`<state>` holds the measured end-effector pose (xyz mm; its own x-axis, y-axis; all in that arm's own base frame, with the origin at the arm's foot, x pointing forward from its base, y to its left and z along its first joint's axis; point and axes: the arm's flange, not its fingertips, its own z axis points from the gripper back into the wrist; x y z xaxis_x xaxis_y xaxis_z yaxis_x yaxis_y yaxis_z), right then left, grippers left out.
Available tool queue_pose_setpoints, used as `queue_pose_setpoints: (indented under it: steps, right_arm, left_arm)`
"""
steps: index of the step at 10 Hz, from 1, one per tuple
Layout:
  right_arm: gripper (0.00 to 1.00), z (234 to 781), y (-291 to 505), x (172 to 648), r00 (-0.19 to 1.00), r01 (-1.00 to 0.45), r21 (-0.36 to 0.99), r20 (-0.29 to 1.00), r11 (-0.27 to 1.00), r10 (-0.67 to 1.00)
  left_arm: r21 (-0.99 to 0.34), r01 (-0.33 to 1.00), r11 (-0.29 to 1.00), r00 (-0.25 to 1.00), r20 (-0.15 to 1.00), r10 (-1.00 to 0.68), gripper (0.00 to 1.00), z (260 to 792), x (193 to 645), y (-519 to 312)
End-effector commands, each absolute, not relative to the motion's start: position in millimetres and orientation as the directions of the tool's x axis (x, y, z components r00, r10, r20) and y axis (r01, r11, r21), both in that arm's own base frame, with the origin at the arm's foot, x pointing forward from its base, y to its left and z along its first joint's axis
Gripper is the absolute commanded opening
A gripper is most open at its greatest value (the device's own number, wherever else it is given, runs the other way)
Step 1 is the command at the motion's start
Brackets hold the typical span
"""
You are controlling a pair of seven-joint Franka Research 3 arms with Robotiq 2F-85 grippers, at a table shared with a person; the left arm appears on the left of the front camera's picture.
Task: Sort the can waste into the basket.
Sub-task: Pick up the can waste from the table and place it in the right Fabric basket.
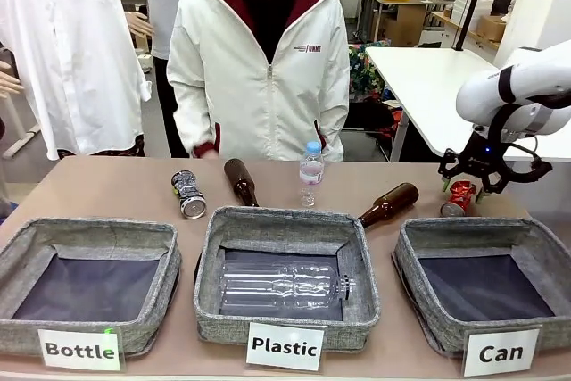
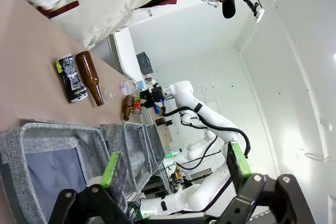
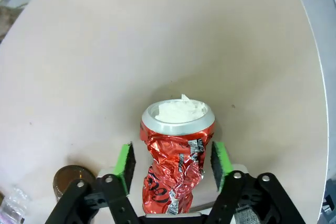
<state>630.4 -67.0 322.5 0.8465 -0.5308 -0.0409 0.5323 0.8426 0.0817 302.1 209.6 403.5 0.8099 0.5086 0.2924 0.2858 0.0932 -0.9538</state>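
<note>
Red can [image 3: 176, 156] between the right tool's [image 3: 173, 162] green pads [image 3: 125, 163], gaps either side.

Red can [image 3: 176, 169] w/ silver top, dark printed can [image 1: 187, 194], grey basket [image 1: 486, 238] w/ white label.

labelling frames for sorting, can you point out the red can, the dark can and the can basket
red can [image 3: 176, 171]: right wrist view, crumpled red side wall.
dark can [image 1: 187, 194]: front view, printed side, lying on the table.
can basket [image 1: 464, 231]: front view, far grey rim.
</note>
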Motion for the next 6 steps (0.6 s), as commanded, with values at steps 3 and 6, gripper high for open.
queue_pose_setpoints:
  steps: [3, 6]
  right_arm:
    - [0.00, 326.3, -63.0, 637.9, 0.831, 0.555, 0.037, -0.064, 0.831, -0.553]
    - [0.00, 326.8, -61.6, 637.7, 0.833, 0.553, 0.045, -0.071, 0.832, -0.549]
  left_arm:
    - [-0.950, 0.299, 0.092, 0.812, 0.304, 0.498, 1.00, 405.3, 300.4, 210.0]
    - [-0.950, 0.299, 0.092, 0.812, 0.304, 0.498, 1.00, 405.3, 300.4, 210.0]
